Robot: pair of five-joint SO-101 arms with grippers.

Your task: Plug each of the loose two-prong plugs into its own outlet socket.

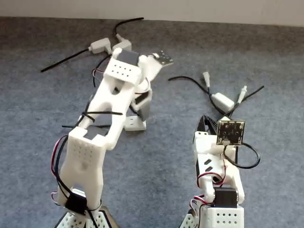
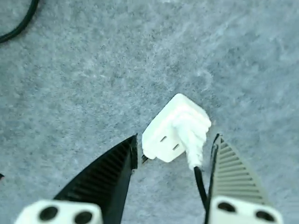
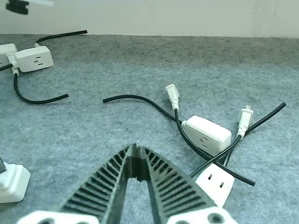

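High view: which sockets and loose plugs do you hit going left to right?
far socket → near socket → first plug → right socket → second plug

From above the left arm [image 1: 102,123] covers only the upper part of the outlet [image 1: 135,125] under it, the face with the slots still shows. Left wrist view: the plug [image 2: 189,133] hides its own prongs so can't tell how deep it's seated, its cord [image 2: 200,179] runs off the edge, and a second black cable [image 2: 18,23] is cut off too. Right wrist view: near block [image 3: 10,183] and far block [image 3: 3,51] both clipped by the edge, one socket [image 3: 216,183] half behind the right gripper [image 3: 136,151].
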